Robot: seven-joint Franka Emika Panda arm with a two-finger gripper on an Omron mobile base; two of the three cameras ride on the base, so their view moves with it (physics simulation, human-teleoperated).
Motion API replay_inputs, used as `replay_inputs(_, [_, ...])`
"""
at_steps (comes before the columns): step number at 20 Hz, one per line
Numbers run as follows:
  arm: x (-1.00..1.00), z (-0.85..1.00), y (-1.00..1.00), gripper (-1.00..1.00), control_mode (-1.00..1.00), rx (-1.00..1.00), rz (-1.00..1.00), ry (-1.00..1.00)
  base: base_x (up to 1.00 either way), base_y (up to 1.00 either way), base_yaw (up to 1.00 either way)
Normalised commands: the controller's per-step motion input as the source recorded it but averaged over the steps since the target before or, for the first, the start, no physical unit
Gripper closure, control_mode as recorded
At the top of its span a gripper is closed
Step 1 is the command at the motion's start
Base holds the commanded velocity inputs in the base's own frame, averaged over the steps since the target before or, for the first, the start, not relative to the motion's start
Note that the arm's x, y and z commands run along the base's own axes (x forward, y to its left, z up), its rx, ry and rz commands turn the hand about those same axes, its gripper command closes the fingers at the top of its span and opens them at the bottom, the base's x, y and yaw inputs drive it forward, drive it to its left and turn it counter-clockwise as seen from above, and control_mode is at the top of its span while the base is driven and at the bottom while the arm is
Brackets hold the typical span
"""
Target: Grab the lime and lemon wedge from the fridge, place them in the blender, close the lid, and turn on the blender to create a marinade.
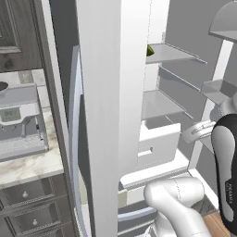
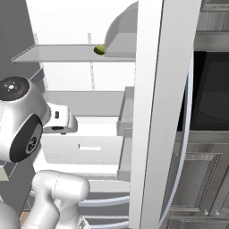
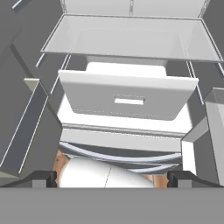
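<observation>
One fruit, a small green one, sits on the fridge's upper shelf; the hand, fully open and empty, faces the white drawer below, probably searching.

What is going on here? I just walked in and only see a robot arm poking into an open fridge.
The arm is reaching into the open fridge, facing the white drawer under the lower shelf. Its gripper stands with jaws wide apart and holds nothing. A small green fruit sits on the upper shelf, above where the hand points, not yet touched. Which fruit it is cannot be told from here.
</observation>
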Motion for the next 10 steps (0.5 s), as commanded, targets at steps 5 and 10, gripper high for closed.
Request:
replay_inputs(5, [0.4, 0.54, 0.0, -1.0, -1.0, 0.0, -0.13, 0.0, 0.0, 0.0, 0.0])
replay_inputs(10, [0.68, 0.59, 0.01, -1.0, -1.0, 0.0, -0.25, 0.0, 0.0, 0.0, 0.0])
